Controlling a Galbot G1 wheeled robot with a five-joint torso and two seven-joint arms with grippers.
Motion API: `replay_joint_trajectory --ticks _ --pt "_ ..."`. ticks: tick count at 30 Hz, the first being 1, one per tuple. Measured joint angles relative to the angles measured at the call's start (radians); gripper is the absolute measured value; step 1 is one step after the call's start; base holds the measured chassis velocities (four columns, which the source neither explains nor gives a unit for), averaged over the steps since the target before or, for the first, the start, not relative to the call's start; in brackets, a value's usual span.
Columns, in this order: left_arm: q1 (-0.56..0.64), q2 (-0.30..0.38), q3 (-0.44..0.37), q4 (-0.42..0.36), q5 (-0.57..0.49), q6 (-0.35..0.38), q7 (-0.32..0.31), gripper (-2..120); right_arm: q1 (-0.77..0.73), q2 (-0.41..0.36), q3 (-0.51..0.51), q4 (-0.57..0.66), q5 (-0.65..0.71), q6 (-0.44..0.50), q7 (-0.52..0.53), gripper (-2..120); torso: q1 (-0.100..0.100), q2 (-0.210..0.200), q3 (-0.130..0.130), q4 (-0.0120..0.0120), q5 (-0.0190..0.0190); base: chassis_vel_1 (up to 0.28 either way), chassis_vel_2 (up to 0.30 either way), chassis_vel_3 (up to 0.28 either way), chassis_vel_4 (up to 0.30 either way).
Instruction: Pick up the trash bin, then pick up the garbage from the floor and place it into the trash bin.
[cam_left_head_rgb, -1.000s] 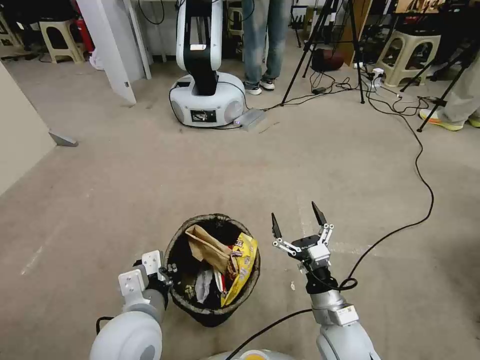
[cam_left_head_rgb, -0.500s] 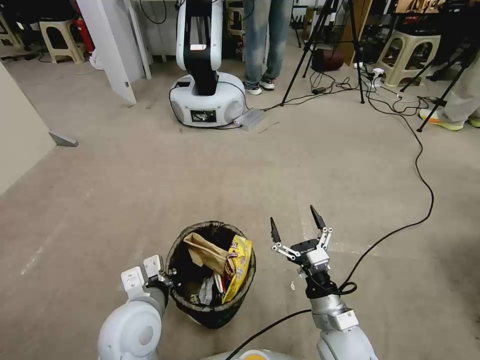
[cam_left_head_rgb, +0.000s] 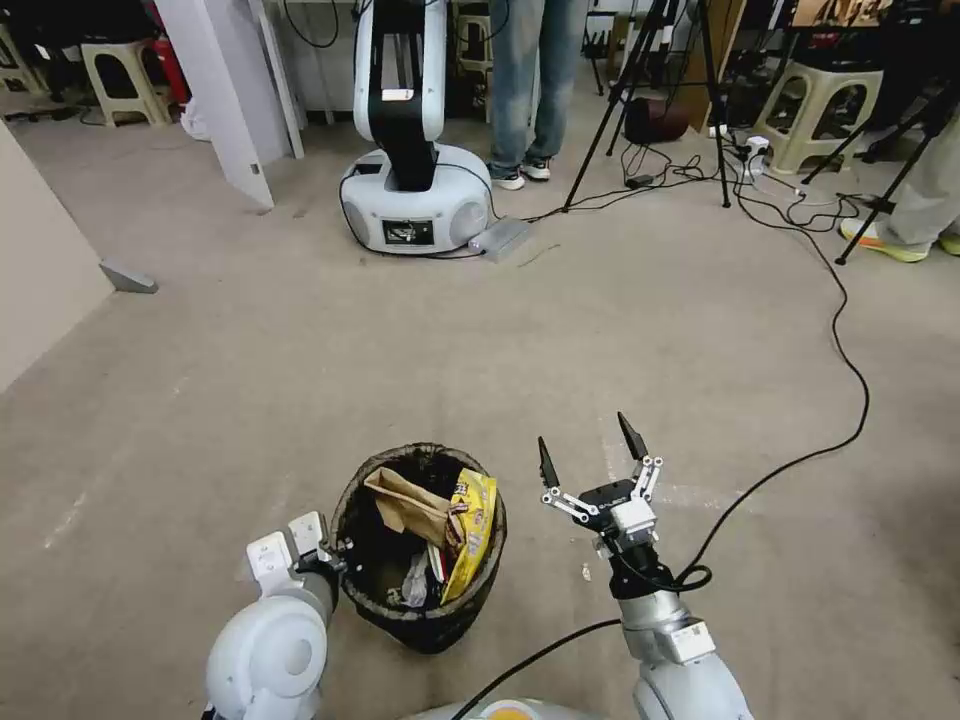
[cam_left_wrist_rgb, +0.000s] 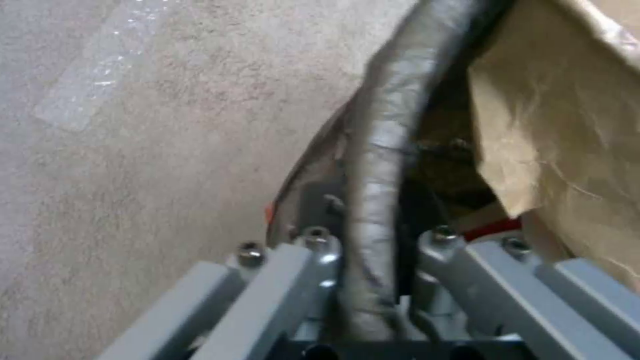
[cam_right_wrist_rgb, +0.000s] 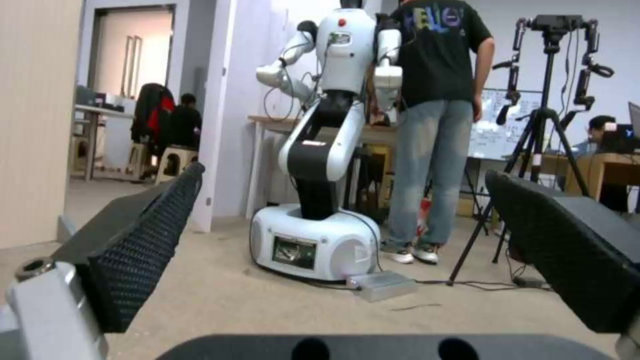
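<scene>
On floor: left tool (cam_left_head_rgb: 335, 553) clamped on trash bin (cam_left_head_rgb: 425, 625) rim; right tool (cam_left_head_rgb: 592, 462) wide open, empty

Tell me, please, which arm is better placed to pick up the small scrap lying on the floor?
Probably the right. Its pincer is open and empty, close to the scrap, while the left pincer is clamped on the trash bin's rim.

place: robotics lab | cues: second white robot (cam_left_head_rgb: 412, 150) on wheeled base; camera tripods (cam_left_head_rgb: 650, 90); power cables (cam_left_head_rgb: 800, 240) across floor; plastic stools (cam_left_head_rgb: 822, 110); whiteboard (cam_right_wrist_rgb: 497, 132)
</scene>
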Motion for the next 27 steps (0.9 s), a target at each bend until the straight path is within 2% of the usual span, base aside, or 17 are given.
replay_joint_trajectory --ticks 2,5,6,10,13,14,16,17,20,22,24,27 --pt "-0.002 -0.001 0.002 0.001 0.001 0.000 0.005 21 -0.002 0.001 0.000 -0.004 -0.001 0.004 -0.002 100 0.000 0.000 0.000 -0.0001 0.0000 0.000 0.000 0.000 0.000" --pt "-0.004 -0.001 0.004 0.002 0.003 0.000 0.008 28 -0.004 0.001 0.000 -0.006 -0.003 0.006 -0.004 100 0.000 0.000 0.000 -0.0001 -0.0001 0.000 0.000 0.000 0.000" --pt "-0.004 -0.002 0.005 0.002 0.005 0.000 0.010 34 -0.005 0.001 0.000 -0.006 -0.004 0.007 -0.005 100 0.000 0.000 0.000 -0.0001 -0.0001 0.000 0.000 0.000 0.000" --pt "-0.005 -0.002 0.007 0.002 0.008 0.002 0.015 43 -0.005 0.001 0.000 -0.006 -0.004 0.008 -0.007 100 0.000 0.000 0.000 -0.0002 -0.0001 0.000 0.000 0.000 0.000" --pt "-0.007 -0.002 0.007 0.002 0.011 0.002 0.023 62 -0.006 0.003 -0.001 -0.006 -0.005 0.008 -0.010 100 0.000 0.000 0.000 -0.0001 -0.0001 0.000 0.000 0.000 0.000" --pt "-0.007 -0.002 0.007 0.002 0.011 0.002 0.023 62 -0.006 0.003 -0.001 -0.006 -0.005 0.008 -0.010 100 0.000 0.000 0.000 -0.0001 -0.0001 0.000 0.000 0.000 0.000" --pt "-0.007 -0.003 0.007 0.001 0.014 0.002 0.032 72 -0.007 0.004 -0.005 -0.006 -0.010 0.009 -0.012 100 0.000 0.000 0.000 -0.0001 0.0000 0.000 0.000 0.000 0.000" --pt "-0.007 -0.003 0.007 0.001 0.014 0.002 0.032 72 -0.007 0.004 -0.005 -0.006 -0.010 0.009 -0.012 100 0.000 0.000 0.000 -0.0001 0.0000 0.000 0.000 0.000 0.000" --pt "-0.010 -0.004 0.006 -0.008 0.016 0.002 0.043 85 -0.009 0.006 -0.007 -0.007 -0.014 0.010 -0.016 100 0.000 0.000 0.000 0.0000 0.0001 0.000 0.000 0.000 0.000" --pt "-0.011 -0.004 0.005 -0.008 0.016 0.002 0.044 87 -0.010 0.006 -0.007 -0.007 -0.014 0.010 -0.017 100 0.000 0.000 0.000 0.0000 0.0001 0.000 0.000 0.000 0.000" --pt "-0.012 -0.004 0.004 -0.018 0.016 -0.001 0.049 95 -0.012 0.006 -0.008 -0.007 -0.015 0.011 -0.021 100 0.000 0.000 0.000 0.0000 0.0002 0.000 0.000 0.000 0.000" --pt "-0.012 -0.004 0.004 -0.031 0.016 -0.003 0.050 97 -0.013 0.006 -0.008 -0.007 -0.015 0.013 -0.023 100 0.000 0.000 0.000 0.0000 0.0002 0.000 0.000 0.000 0.000"
